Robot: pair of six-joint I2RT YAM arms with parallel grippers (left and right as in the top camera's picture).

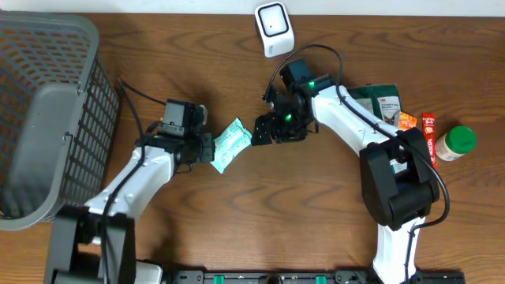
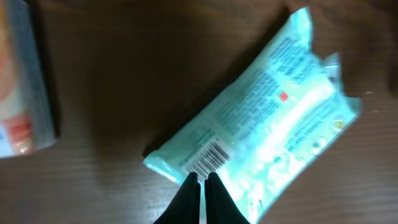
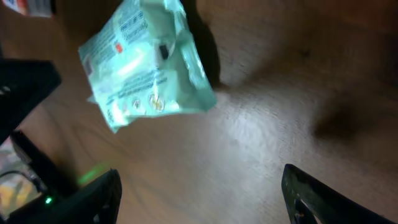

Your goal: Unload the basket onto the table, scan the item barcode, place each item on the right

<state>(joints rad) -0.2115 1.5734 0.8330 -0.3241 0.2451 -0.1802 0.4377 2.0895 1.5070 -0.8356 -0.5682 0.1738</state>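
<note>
I have the left gripper [image 2: 200,178] shut on nothing, just above the end of the pale green packet [image 2: 261,118]. Its jaws are pressed together near the barcode [image 2: 211,157], which faces the wrist camera. From overhead the packet lies near the middle of the worktop [image 1: 237,237], angled between my two arms. The right gripper [image 1: 263,131] sits just beside the packet's other end, its jaws spread wide and gripping nothing. In its own wrist view the packet is up and to the left, apart from both fingers. The dark shadow under the packet falls on the wood. The white scanner [image 1: 274,29] stands at the worktop's far edge. A grey basket [image 1: 43,118] fills the far left corner, and a green-lidded jar [image 1: 456,143] stands near the right edge.
</note>
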